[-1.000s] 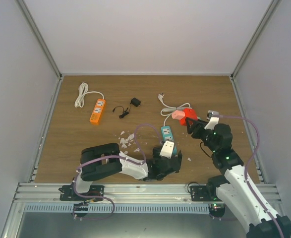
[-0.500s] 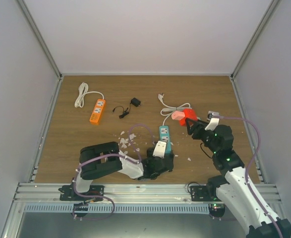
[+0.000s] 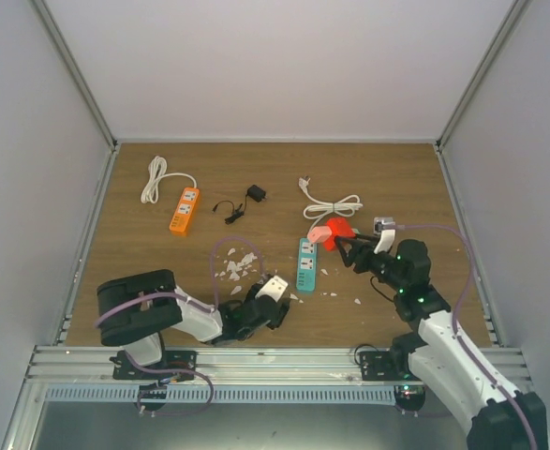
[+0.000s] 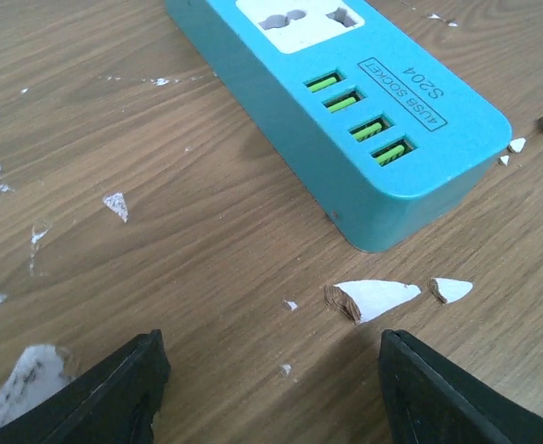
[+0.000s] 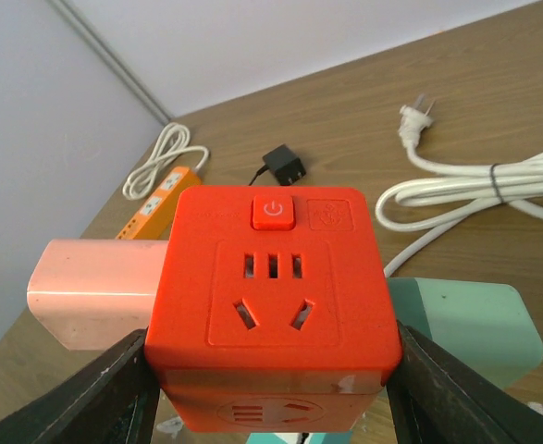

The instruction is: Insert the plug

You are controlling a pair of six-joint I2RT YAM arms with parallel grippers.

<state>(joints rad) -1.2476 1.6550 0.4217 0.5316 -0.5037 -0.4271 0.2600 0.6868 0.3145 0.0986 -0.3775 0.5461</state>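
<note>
Plug point(image 5: 271, 305), a red cube with a pink stub on one side, sits clenched in the right claw point(image 5: 276, 407), off the worktop point(image 4: 160, 185) and near the far end of the teal power strip point(image 4: 345, 102). The left claw point(image 4: 276, 393) is released and empty, with the strip's near end just ahead of it. Best practice, as judged: steady the strip, square the plug over a socket, and press straight in.
</note>
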